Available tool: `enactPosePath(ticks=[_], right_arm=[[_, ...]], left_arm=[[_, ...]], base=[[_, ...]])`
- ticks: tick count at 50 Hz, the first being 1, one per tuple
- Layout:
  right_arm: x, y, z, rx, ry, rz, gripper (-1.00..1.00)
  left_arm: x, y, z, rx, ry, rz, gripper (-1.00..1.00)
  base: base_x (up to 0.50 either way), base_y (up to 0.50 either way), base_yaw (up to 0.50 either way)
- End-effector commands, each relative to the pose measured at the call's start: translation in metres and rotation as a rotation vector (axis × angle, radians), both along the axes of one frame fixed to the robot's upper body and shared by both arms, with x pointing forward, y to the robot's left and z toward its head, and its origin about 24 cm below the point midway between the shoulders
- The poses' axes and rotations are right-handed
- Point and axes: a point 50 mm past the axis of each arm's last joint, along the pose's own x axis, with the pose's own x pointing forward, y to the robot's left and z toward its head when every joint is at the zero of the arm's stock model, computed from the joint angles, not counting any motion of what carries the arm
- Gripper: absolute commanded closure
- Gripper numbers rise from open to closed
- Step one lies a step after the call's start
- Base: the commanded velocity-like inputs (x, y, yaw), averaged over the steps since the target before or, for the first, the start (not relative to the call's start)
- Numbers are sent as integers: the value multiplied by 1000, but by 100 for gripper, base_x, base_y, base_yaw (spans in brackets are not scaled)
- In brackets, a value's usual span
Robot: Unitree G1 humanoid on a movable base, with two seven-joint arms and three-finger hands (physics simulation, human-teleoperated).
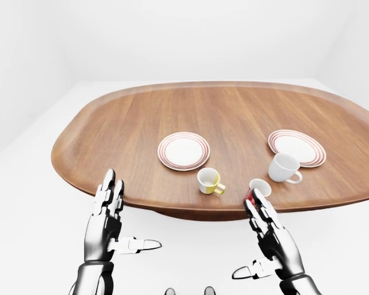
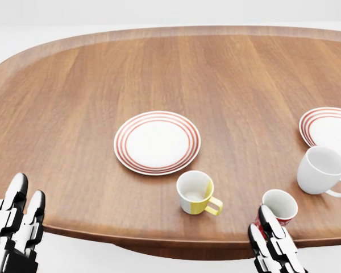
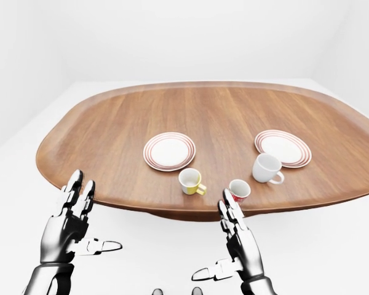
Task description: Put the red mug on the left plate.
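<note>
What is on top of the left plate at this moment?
Nothing is on the left plate; its white centre shows bare. The red mug stands on the table, partly covered by the right hand.
</note>
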Motion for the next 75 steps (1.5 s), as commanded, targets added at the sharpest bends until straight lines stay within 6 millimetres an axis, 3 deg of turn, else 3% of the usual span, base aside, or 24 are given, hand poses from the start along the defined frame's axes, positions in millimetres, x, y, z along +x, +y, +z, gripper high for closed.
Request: enactPosePath(ticks=[1,12,30,75], right_arm=[[-1,0,-1,4,4,4,-100],[-1,3,2,40,-12,35,-100],[-2,0,1,52,-14,24,-100],[-2,5,1,36,-5,59,-100]], left_arm=[[0,0,0,1,0,-2,-100],[0,-1,0,3,1,-4,-100],[0,-1,-1,2,4,-6,-100],[-1,-1,-1,-1,4,-12,-100]], base=[[19,50,0],[19,50,0],[0,0,0],[50,1,0]])
